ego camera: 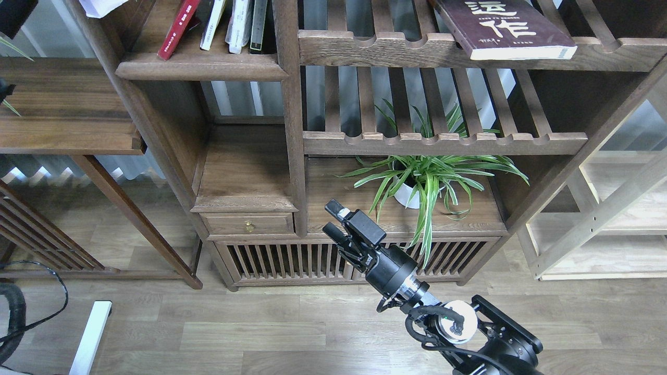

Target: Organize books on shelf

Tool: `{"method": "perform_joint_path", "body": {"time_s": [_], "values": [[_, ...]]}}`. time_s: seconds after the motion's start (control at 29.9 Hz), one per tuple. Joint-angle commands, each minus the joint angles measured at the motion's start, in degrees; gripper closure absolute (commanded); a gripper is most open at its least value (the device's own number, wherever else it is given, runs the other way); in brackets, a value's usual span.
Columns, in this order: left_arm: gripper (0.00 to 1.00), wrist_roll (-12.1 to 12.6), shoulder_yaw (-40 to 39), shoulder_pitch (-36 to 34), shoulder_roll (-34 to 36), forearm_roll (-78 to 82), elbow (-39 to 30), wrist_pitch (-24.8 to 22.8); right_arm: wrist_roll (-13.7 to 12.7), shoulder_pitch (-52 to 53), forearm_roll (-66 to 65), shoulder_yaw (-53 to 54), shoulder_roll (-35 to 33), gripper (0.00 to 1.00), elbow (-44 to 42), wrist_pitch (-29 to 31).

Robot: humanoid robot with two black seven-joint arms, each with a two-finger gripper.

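We are looking down at a maroon book [503,28] lying flat on the upper slatted rack [396,49], its corner sticking out past the scalloped front rail; two big white Chinese characters are showing on its cover, with smaller print beneath that is too fine for us to read, and its top is running off the upper edge of the view. To the left, on the solid shelf [200,67] with the rounded front edge, a red book [177,28] is leaning to the right, with small pale writing on its spine that we cannot make out. Beside it other books [239,26] are standing nearly upright, white and dark ones, their spine text too small for us and their tops cut off. At the top left corner a scrap of a white book [104,6] is peeking in, mostly out of the frame, and the grip on it is not visible; a dark shape at that corner is part of our left hand. Our right hand [330,219] is hanging low in front of the cabinet, below the potted plant [424,179], its two fingers [333,208] standing slightly apart and gripping nothing. Our left hand is showing only in part, at the top left corner. The floor [260,323] is of pale wood planks.
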Motion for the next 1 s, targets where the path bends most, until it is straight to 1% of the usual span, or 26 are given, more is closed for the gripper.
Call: {"method": "perform_joint_path", "body": {"time_s": [0.0,0.17,0.27,0.43,0.67,0.8,0.87,0.97], "values": [[1.00,-2.1,2.5,-1.4,0.7,0.0,2.3,0.7,0.0,-0.1,0.0,0.1,0.0,0.04,0.0,0.0],[1.00,-5.0,6.6,-6.2,0.9,0.1,7.1,1.5,0.0,-0.1,0.0,0.1,0.0,0.04,0.0,0.0],[1.00,-5.7,9.1,-8.8,0.9,0.3,9.9,2.1,0.1,-0.1,0.0,0.2,0.0,0.03,0.0,0.0],[0.99,-7.5,13.0,-13.1,0.8,0.3,14.3,2.3,0.1,-0.1,0.1,0.5,0.0,0.03,0.0,0.0],[0.99,-9.8,17.2,-15.8,0.8,0.3,18.7,4.1,0.1,-0.2,0.3,0.3,0.0,0.02,0.1,0.0],[0.99,-12.1,18.8,-17.2,0.8,0.3,20.9,5.6,0.0,-0.9,0.3,0.1,0.0,0.02,0.0,0.0],[0.99,-12.9,19.1,-17.4,0.8,0.3,21.2,6.6,0.0,-1.2,0.3,0.1,0.0,0.02,0.0,0.0],[0.99,-13.4,19.6,-17.4,0.8,0.3,21.3,7.9,0.0,-1.6,0.3,0.0,0.0,0.02,0.1,0.0]]}}
